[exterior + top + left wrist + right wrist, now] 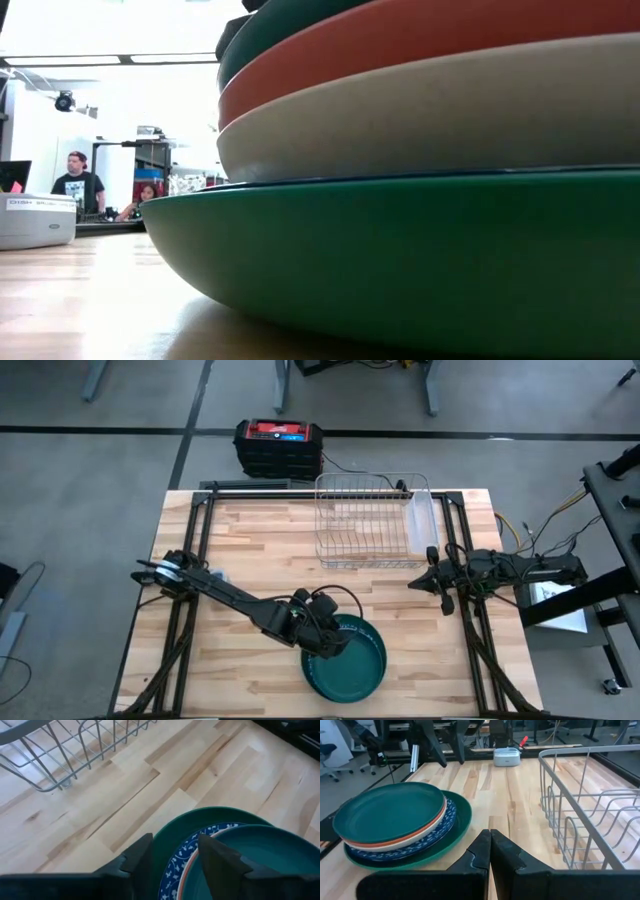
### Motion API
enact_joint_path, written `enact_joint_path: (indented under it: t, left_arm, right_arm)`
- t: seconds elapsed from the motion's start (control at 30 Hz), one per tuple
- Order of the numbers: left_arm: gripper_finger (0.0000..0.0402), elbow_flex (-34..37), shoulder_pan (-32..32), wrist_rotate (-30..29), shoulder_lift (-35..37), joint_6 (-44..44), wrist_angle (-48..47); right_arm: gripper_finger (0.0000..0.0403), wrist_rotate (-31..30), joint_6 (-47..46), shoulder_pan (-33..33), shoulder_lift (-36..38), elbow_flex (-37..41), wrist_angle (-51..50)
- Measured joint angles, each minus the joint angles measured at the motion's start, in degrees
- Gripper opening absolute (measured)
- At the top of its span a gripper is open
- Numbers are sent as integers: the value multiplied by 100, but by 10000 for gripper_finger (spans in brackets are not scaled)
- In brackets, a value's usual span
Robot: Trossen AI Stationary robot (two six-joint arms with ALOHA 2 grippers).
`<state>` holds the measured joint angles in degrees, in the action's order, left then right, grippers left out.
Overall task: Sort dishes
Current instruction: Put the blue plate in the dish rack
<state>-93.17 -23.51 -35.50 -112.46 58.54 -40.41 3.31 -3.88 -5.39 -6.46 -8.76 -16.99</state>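
Note:
The dishes stand as one stack (352,662) near the table's near edge, right of centre. A wide dark green plate (462,822) rests on the wood. On it lie a blue plate with a pale floral pattern (175,865), a white one (430,120), an orange one (420,35) and a dark green one on top (390,810). My left gripper (325,640) (172,845) is open at the stack's far-left rim. My right gripper (420,582) (490,840) is shut and waits near the table's right edge, off the dishes. My left gripper comes slanting down from the table's left onto the stack's rim. One finger (142,852) stands over the wide green plate's rim, the other (215,855) over the top dark green plate; the blue plate's rim shows between them. Whether either finger touches a plate, I cannot tell.
A silver wire rack (365,520) (590,805) stands at the table's far edge with a clear tray (421,520) on its right side. A small white device (506,756) (35,220) lies near the table's edge. People (78,185) sit in the room beyond. Bare wood lies between rack and stack.

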Motion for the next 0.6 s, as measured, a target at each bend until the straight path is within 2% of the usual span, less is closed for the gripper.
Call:
enact_joint_path:
  t: [0.2, 0.43, 0.6]
  left_arm:
    - [175, 0, 4, 1, 0, 46, 15]
    - [178, 4, 4, 6, 0, 411, 246]
    - [178, 4, 4, 282, 0, 413, 330]
  right_arm:
    - [0, 2, 53, 0, 9, 25, -1]
    - [0, 20, 138, -2, 9, 25, -86]
    - [0, 20, 96, -2, 9, 25, -86]
